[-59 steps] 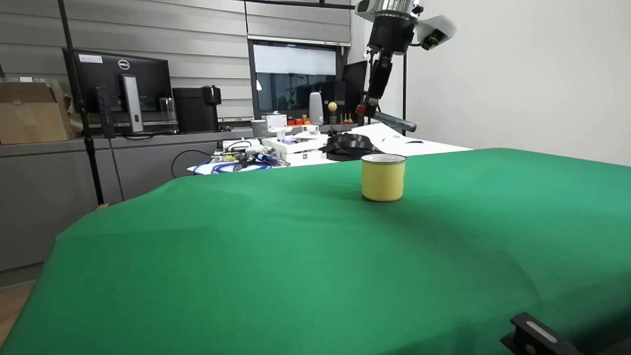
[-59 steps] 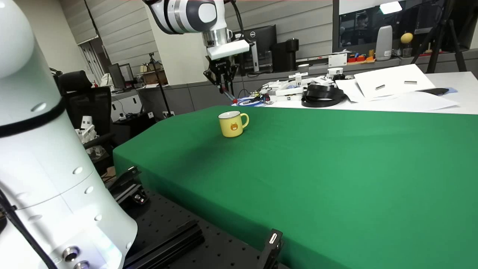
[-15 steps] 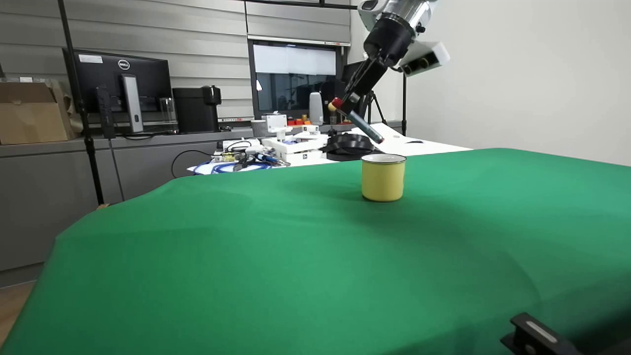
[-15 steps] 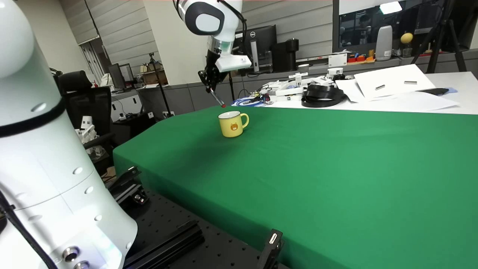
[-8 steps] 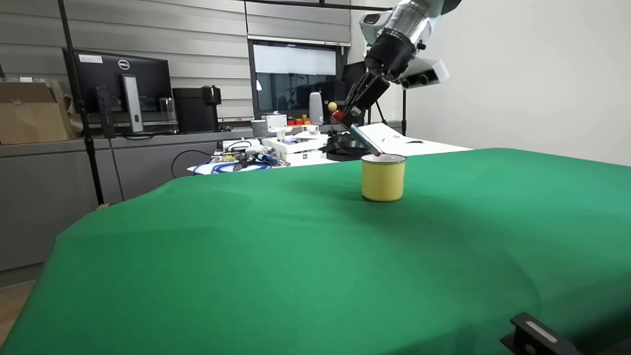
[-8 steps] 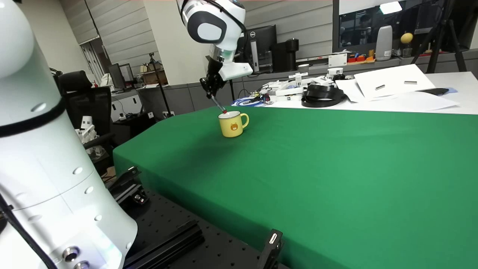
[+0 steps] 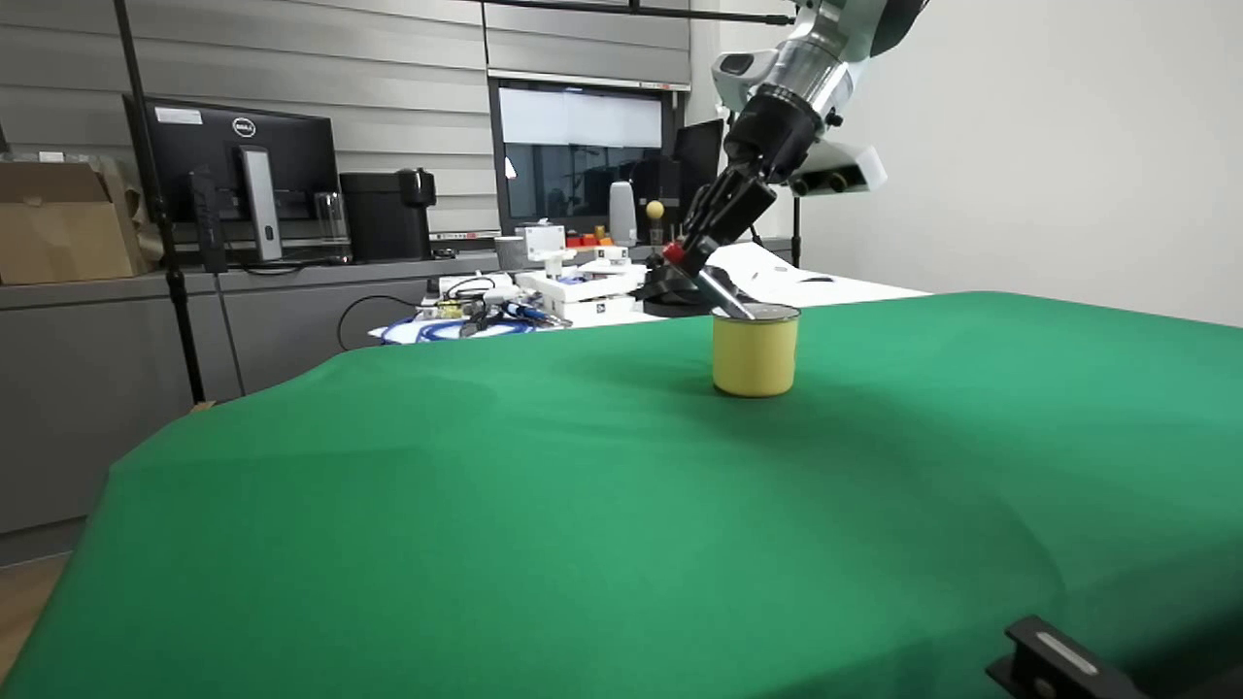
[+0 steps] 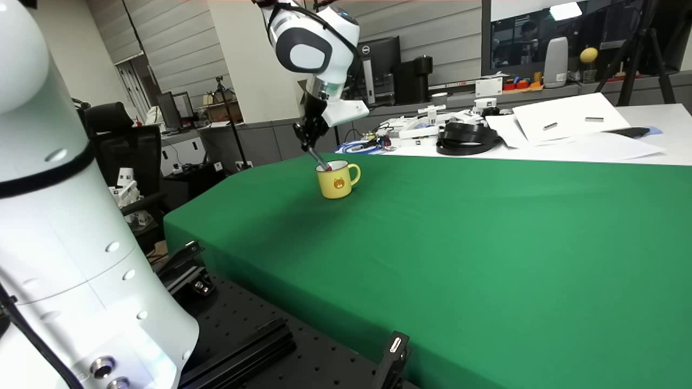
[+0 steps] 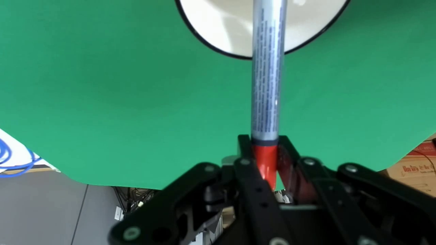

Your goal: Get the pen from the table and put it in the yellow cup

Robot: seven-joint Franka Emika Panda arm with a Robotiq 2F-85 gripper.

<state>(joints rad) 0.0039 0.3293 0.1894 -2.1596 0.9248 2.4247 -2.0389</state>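
Nearest the lens in an exterior view I have the white base of my arm, beside a black board dotted with holes. Past that spreads the table, plain green all over. Toward its far edge stands the yellow cup, upright, with a handle at one side and a small bear face on its wall. The pen slants down to it, and in both exterior views I see its lower end inside the cup's mouth; how deep it reaches I cannot tell. Through the wrist view I have my gripper pinching the pen by its red upper end, squeezed from both sides, with the grey printed barrel running out across the cup's dark rim. The gripper leans, sitting above the cup and off to one side rather than straight over it. Farther back, a white desk carries white sheets and a black coil. Behind it runs a grey counter with a cardboard box and a dark monitor standing on it, and in the wall beyond I can make out a window.
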